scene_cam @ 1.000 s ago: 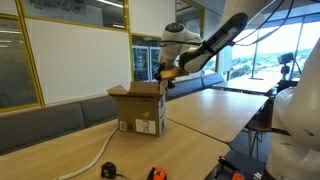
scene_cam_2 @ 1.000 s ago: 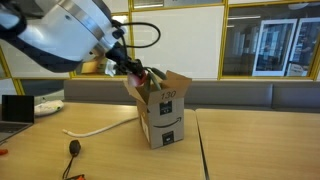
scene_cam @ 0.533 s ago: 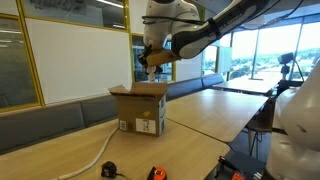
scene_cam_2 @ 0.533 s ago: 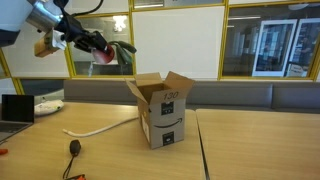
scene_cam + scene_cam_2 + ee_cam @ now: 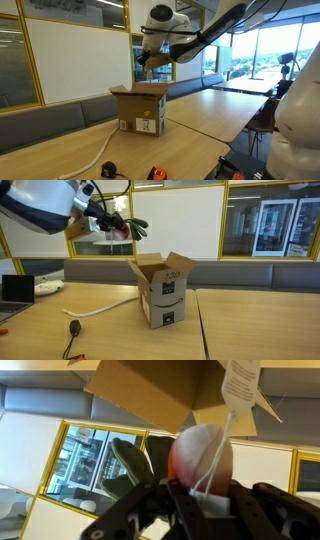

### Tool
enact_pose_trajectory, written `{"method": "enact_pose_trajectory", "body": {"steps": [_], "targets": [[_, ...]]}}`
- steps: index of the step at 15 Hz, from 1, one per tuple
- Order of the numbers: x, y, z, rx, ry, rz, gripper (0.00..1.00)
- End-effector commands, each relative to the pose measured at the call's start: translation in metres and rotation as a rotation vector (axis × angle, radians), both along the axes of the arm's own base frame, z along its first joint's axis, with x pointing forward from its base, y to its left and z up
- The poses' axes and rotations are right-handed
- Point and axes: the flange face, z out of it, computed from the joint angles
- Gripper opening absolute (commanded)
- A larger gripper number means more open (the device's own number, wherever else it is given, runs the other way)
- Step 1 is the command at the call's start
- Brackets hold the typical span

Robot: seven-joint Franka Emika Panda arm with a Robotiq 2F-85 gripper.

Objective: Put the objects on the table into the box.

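one gripper [image 5: 200, 495] | closed around red leafy tagged object [image 5: 203, 455] | higher than open box [image 5: 160, 290] | object's identity unclear

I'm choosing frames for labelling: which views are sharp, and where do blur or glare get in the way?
In an exterior view the windows glare, yet the box is readable; in an exterior view the arm near the lens is soft, the box sharp; in the wrist view the pincer and its red object are blurred close up.
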Motion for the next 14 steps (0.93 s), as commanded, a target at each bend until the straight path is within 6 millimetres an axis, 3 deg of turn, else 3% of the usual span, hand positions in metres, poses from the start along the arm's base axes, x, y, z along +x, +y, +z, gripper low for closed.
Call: {"method": "enact_pose_trajectory", "body": {"steps": [1,8,14], "targets": [[0.056,-0.03,-0.015,0.036,-0.012,0.016,0.09],[0.143,-0.1,-0.09,0.195,0.108,-0.071,0.09],[0.181,-0.134,-0.129,0.294,0.206,-0.148,0.09]]}}
